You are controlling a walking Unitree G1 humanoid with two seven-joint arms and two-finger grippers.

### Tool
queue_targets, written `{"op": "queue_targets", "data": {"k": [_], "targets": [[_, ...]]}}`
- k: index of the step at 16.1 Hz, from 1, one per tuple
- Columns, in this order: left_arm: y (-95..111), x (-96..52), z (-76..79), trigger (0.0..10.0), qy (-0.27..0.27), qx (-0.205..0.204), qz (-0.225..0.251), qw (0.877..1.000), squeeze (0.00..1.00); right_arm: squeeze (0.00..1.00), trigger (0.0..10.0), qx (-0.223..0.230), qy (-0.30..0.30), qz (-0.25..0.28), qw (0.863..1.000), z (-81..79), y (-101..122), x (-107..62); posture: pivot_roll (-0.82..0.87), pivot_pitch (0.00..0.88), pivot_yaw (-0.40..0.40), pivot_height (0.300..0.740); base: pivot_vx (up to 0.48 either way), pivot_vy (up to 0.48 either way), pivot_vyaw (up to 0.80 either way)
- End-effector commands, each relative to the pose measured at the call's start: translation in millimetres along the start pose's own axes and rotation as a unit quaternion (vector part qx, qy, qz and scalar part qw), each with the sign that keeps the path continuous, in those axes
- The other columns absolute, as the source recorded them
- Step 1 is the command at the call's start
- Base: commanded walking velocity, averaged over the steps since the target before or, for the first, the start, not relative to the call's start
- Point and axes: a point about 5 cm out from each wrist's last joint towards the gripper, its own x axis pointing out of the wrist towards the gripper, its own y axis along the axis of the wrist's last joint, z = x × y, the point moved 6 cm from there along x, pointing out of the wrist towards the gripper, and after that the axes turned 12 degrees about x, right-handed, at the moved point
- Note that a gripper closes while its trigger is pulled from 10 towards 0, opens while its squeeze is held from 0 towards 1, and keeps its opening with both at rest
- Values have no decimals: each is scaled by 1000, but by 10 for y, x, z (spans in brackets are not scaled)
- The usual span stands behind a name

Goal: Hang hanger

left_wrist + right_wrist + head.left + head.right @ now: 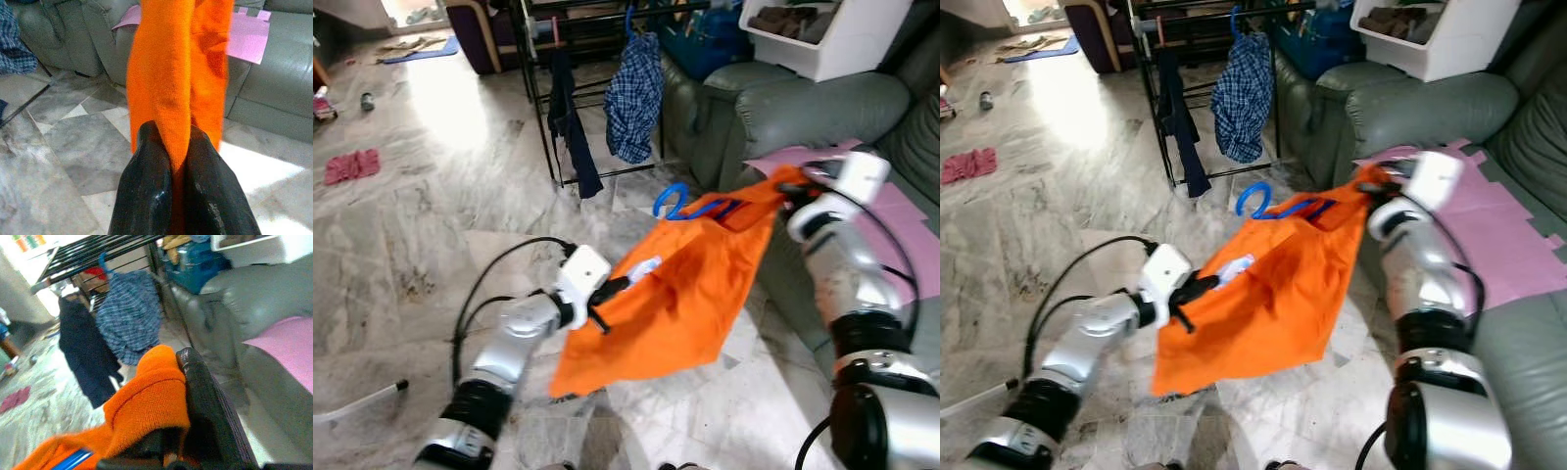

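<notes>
A grey-green sofa [803, 108] fills the robot's right side, with a pink sheet [1498, 230] spread on its seat; a black drying rack [548, 98] stands ahead on the marble floor [421, 206], carrying a blue checked shirt [634, 98] and a dark garment [570, 122]; an orange garment [675, 284] hangs stretched between both arms above the floor, a blue hanger [677, 204] threaded in its neck, hook poking out the top; the left gripper [178, 161], arm bent low and reaching forward, has its fingers clamped on the garment's left side edge; the right gripper [171, 396], forearm raised beside the sofa, pinches the cloth's upper corner.
</notes>
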Motion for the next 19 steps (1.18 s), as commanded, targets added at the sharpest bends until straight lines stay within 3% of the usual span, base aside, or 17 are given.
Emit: {"op": "queue_targets", "data": {"k": [1, 3, 6, 8, 9, 12, 15, 16, 17, 18, 19], "targets": [[70, 38, -11, 0, 10, 5, 4, 1000, 0, 0, 0, -8, 14, 10, 1000, -58, 43, -14, -55, 109, -18, 740, 0, 0, 0], [166, 206, 62, 0, 49, -30, 7, 998, 0, 0, 0, -17, 52, -15, 998, -302, -174, -47, -58, 104, -17, 740, 0, 0, 0], [153, 226, -147, 0, 135, -51, -5, 989, 0, 0, 0, -34, 100, -46, 993, -495, -410, -153, -63, 101, -16, 740, 0, 0, 0], [90, 213, -229, 0, 165, -69, -21, 984, 0, 0, 0, -40, 140, -74, 987, -636, -575, -253, -63, 97, -16, 740, 0, 0, 0], [47, 207, -275, 0, 184, -89, -31, 978, 0, 0, 0, -44, 185, -118, 975, -761, -778, -387, -64, 96, -16, 740, 0, 0, 0], [57, 210, -373, 0, 209, -115, -33, 971, 0, 0, 0, -94, 283, -211, 931, -927, -1190, -776, -65, 94, -16, 740, 0, 0, 0], [62, 206, -465, 0, 228, -129, -34, 965, 0, 0, 0, -82, 349, -302, 883, -1004, -1503, -1229, -64, 95, -16, 740, 0, 0, 0], [63, 198, -496, 0, 232, -131, -33, 963, 0, 0, 0, -92, 355, -313, 876, -990, -1545, -1299, -64, 95, -15, 740, 0, 0, 0], [71, 190, -521, 0, 235, -134, -30, 962, 0, 0, 0, -109, 343, -314, 879, -931, -1568, -1282, -64, 96, -15, 740, 0, 0, 0], [97, 186, -538, 0, 232, -132, -23, 963, 0, 0, 8275, -133, 312, -302, 891, -821, -1557, -1186, -64, 95, -14, 740, 0, 0, 0], [143, 182, -559, 0, 228, -130, -9, 965, 0, 0, 10000, -150, 272, -287, 906, -693, -1522, -1059, -64, 95, -14, 740, 0, 0, 0]]}}
